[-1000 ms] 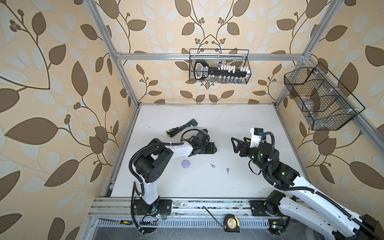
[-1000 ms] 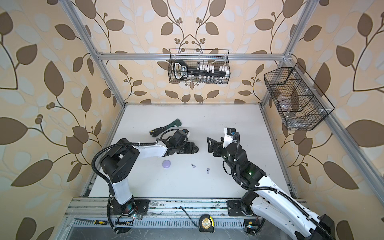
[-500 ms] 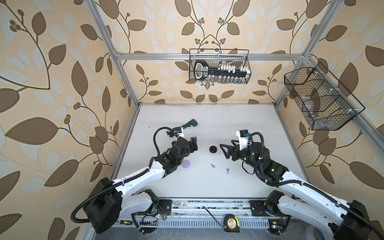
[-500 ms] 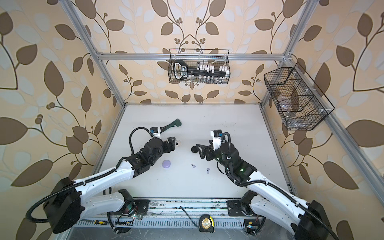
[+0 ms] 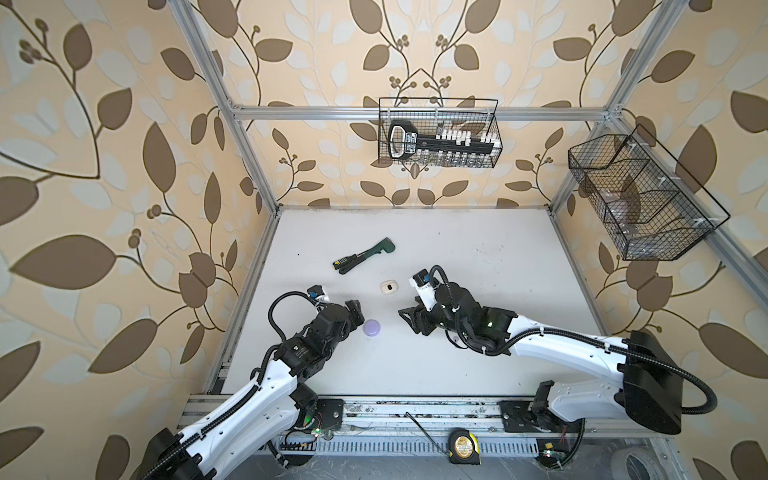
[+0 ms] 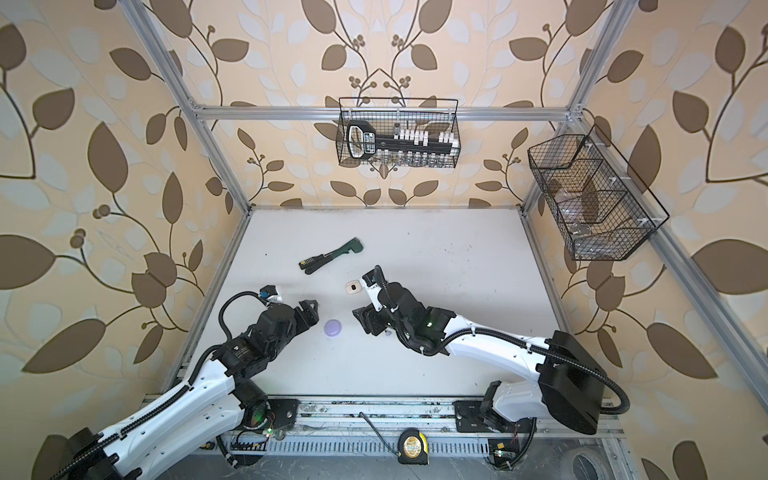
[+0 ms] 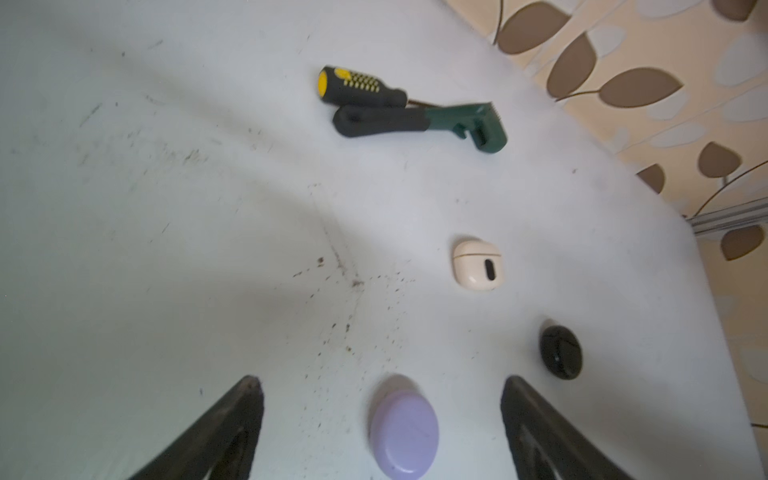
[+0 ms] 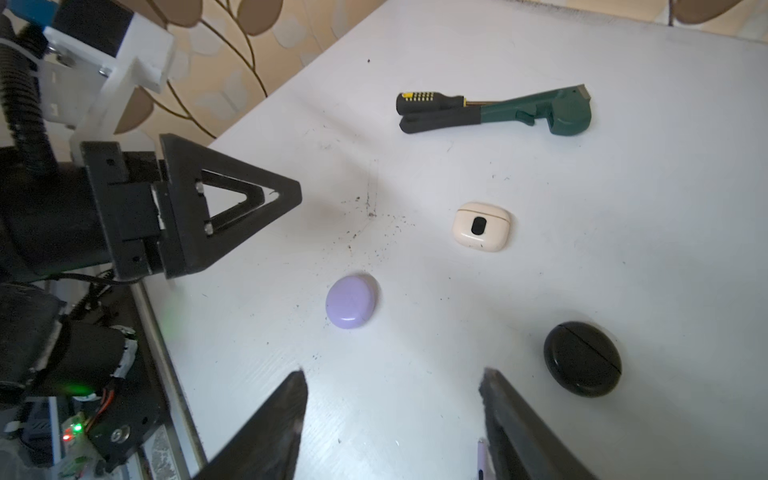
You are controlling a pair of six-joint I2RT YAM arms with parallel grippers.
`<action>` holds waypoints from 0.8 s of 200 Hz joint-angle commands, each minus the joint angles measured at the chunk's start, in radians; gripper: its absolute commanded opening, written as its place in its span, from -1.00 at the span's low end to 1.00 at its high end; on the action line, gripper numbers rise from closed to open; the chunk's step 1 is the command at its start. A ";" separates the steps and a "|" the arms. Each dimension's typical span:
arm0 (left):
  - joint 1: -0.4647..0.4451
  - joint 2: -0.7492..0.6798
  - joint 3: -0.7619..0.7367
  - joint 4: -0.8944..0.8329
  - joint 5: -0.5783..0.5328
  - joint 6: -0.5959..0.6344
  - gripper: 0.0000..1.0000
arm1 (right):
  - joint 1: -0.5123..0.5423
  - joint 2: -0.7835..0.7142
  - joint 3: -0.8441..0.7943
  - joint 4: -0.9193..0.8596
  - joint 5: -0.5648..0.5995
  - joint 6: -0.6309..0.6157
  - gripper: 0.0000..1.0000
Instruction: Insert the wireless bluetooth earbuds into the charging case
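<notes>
Left jaws: spread, empty, lilac case [image 5: 371,328] just ahead.
Right jaws: spread, empty, black case [image 8: 582,359] beside.
White case [image 5: 389,286]: shut, on counter [image 5: 478,257].
Earbud [image 8: 481,456]: 1 lilac sliver by right jaws.

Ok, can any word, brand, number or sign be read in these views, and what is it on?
Nothing can be read for certain.
Black tool in the wire basket: white label with print, too small to read.
Tape measure: yellow face label, blurred.
White case, lilac case, black case: no text seen.
</notes>
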 commanded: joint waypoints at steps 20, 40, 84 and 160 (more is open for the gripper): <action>-0.004 0.073 0.001 0.053 0.171 -0.039 0.72 | 0.005 0.022 0.033 -0.032 0.017 0.015 0.27; -0.005 0.179 0.025 0.095 0.213 0.012 0.58 | 0.005 0.029 0.037 -0.039 0.040 0.015 0.26; -0.005 0.296 0.036 0.144 0.215 0.033 0.56 | 0.003 0.014 0.038 -0.062 0.074 0.018 0.24; -0.016 0.388 0.025 0.224 0.307 0.104 0.39 | 0.001 0.000 0.036 -0.065 0.078 0.018 0.23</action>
